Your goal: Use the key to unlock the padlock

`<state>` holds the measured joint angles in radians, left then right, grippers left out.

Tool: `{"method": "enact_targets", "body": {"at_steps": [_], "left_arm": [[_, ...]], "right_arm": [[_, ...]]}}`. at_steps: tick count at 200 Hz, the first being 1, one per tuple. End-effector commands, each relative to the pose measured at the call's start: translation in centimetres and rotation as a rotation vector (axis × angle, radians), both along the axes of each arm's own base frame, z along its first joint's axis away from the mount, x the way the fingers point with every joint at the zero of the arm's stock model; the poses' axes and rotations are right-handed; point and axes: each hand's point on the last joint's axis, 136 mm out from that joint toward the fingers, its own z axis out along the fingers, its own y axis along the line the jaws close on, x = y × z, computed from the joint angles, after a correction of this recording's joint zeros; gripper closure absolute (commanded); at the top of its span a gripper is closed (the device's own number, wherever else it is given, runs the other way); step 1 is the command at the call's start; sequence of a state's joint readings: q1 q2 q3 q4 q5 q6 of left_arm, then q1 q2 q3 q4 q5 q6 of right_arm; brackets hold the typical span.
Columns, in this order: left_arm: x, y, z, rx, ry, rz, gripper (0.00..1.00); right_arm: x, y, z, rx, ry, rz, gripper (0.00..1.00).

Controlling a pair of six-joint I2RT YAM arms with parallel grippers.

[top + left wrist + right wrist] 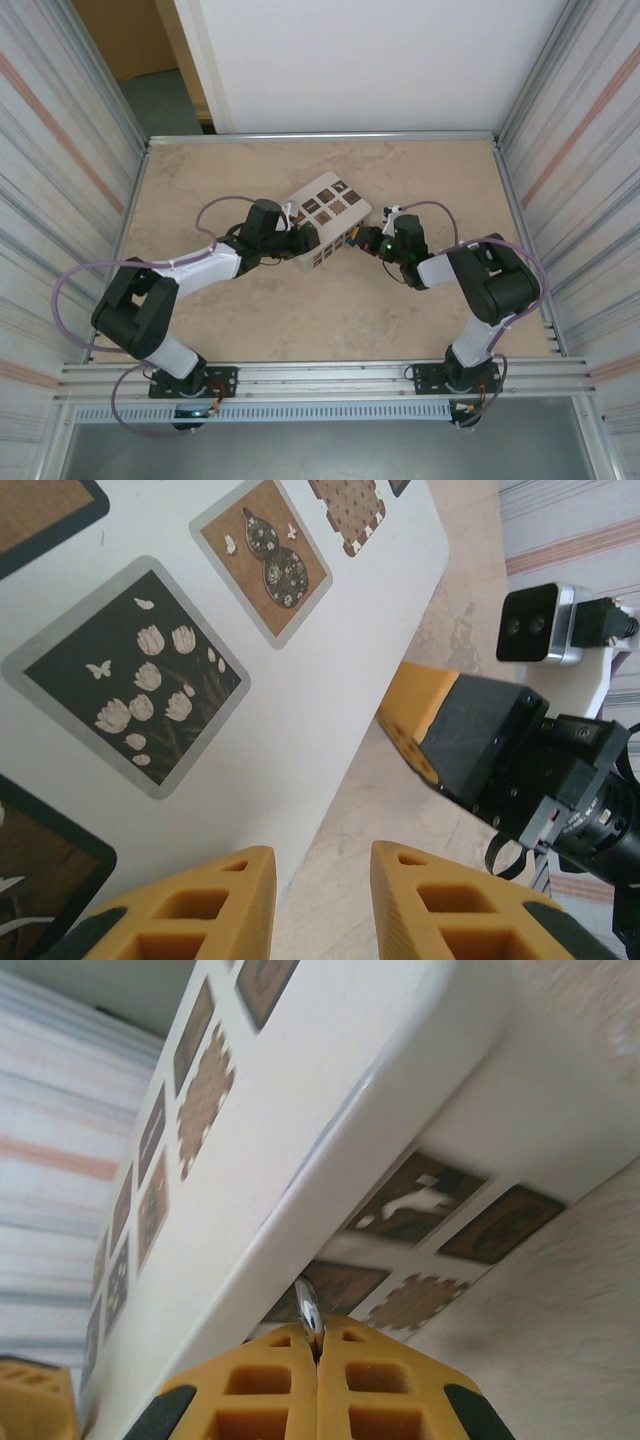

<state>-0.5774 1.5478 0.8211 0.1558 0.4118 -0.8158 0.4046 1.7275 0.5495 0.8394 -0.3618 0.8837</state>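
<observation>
The pale box with brown squares lies mid-table. A tiny blue speck at its right corner may be the padlock; it is too small to be sure. My right gripper is shut on the silver key. The key's tip touches the box's side just under the lid's rim. My left gripper is open at the box's left edge. One of its fingers is over the box's white face, the other over the table. The right gripper faces it from across the box corner.
Striped cloth curtains close in the table on the left and right. A metal rail runs along the near edge by both arm bases. Bare beige tabletop lies in front of the box and behind it.
</observation>
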Motion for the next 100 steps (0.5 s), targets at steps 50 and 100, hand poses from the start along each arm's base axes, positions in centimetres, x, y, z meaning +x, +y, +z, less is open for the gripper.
{"method": "enact_targets", "body": {"at_steps": [50,100], "left_arm": [[-2.8,2.0,-1.0,0.074,0.116,0.010,0.64],[-3.0,3.6,2.7,0.080,0.007,0.041,0.56]], "right_arm": [[-0.1,-1.6,2.5,-0.051,-0.065,-0.031,1.00],[-2.7,-2.6,3.5,-0.170,-0.061,0.037,1.00]]}}
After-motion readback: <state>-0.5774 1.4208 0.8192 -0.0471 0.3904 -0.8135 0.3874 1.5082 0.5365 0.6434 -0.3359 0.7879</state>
